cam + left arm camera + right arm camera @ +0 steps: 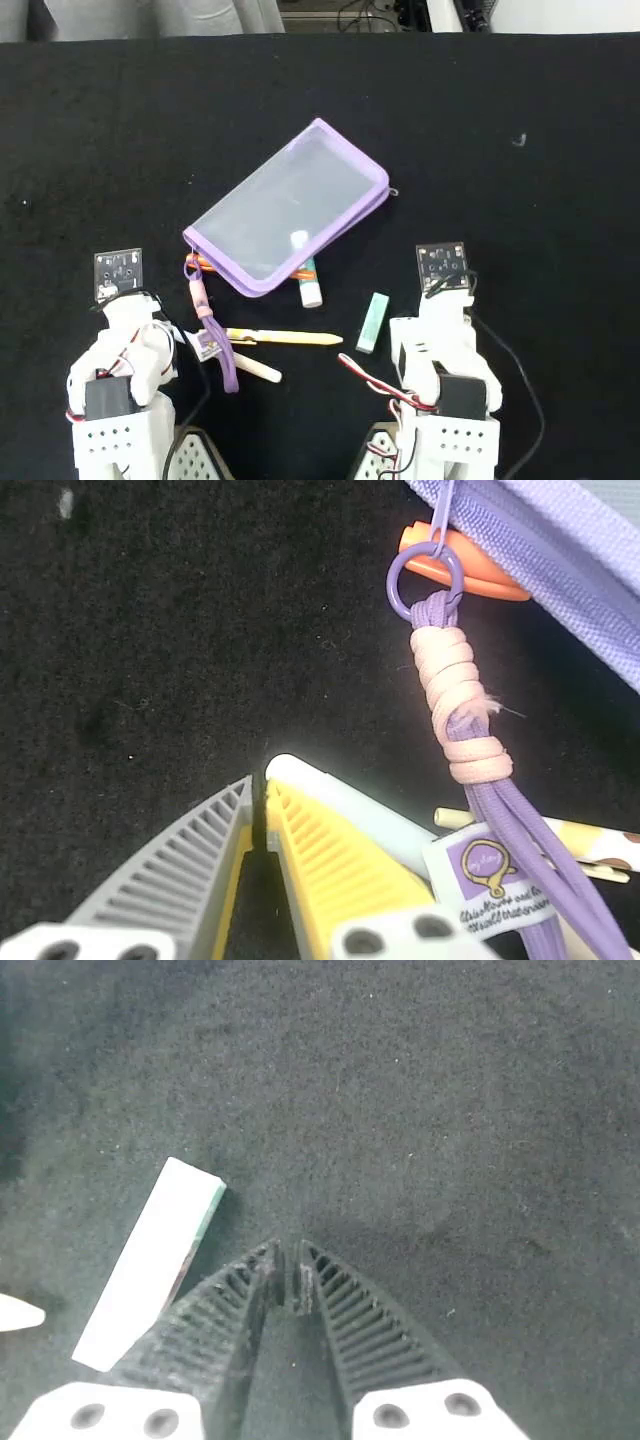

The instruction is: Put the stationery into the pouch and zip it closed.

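Strap [226, 366] crosses pencil [290, 338] at 7 o'clock of pouch [290, 205] | grabbing pencil could snag strap, dragging pouch | left end effector [262, 790] together | right end effector [290, 1260] together

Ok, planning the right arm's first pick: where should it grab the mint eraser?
I'd grip it across its narrow width at mid-length, coming down from above. The eraser lies flat, a long slim block with bare table along both long sides, just beside the right gripper.

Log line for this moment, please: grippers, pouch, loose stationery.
left gripper: shut, empty | right gripper: shut, empty | pouch: flat on table | eraser: loose, beside right gripper | yellow pencil: loose, by pouch strap
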Robot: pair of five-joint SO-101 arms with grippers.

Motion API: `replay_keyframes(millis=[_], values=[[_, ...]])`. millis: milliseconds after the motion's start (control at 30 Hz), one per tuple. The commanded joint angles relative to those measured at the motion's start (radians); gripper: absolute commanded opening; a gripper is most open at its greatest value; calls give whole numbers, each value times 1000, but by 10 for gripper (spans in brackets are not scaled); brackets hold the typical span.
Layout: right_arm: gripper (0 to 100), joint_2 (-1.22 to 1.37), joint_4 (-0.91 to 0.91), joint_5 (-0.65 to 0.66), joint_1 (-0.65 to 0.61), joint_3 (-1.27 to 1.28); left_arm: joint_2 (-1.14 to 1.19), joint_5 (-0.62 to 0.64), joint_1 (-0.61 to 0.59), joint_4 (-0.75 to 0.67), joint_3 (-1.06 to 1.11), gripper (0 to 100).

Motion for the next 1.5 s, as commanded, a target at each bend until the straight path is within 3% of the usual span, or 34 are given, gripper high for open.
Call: replay_keyframes(millis=[0,567,1467], values=[[25,-93,-2,-6,11,-4,-2,2,1,-2,24,30],[26,-93,57,-9,-21,-4,-2,2,1,-2,24,30],[28,-93,6,-3,-21,-5,-2,2,1,-2,24,30]])
